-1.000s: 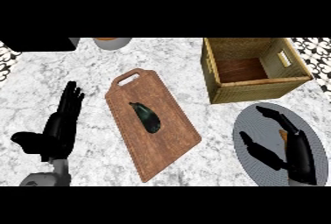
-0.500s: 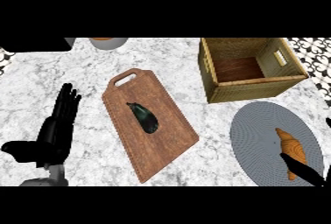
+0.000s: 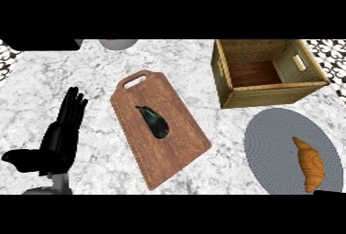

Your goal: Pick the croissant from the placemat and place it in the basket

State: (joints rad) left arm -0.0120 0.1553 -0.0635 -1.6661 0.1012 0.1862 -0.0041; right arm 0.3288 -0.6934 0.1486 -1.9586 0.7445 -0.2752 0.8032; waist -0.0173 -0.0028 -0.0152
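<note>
Only the left hand (image 3: 59, 137) shows its fingers: they are straight and together, pointing toward the counter's far edge, with the thumb stuck out sideways toward the counter's left edge. They hold nothing and touch no object, and the hand rests near the counter's front-left corner, with its grey forearm (image 3: 55, 185) just entering at the view's lower edge. At the view's bottom right corner a thin dark sliver may be part of the right hand, but I cannot tell, and nothing of its fingers can be judged.

Just right of the left hand lies a wooden cutting board (image 3: 162, 146), set aslant across the middle of the marble counter (image 3: 94, 77), its handle hole toward the far edge. A dark eggplant (image 3: 154, 122) lies on the middle of the board.

Toward the counter's front-right corner sits the round grey placemat (image 3: 270, 151). The croissant (image 3: 310, 163) lies on the placemat's right half, lengthwise from far to near, well apart from the left hand but with its near end close to the dark sliver. The placemat's left rim is near the board's right edge but not touching it.

Beyond the placemat, at the counter's far-right corner, stands the woven basket (image 3: 226, 77), open-topped with a brown floor and a slot handle in its right wall. At the far edge, left of centre, part of 1 pale round vessel (image 3: 119, 44) shows.
</note>
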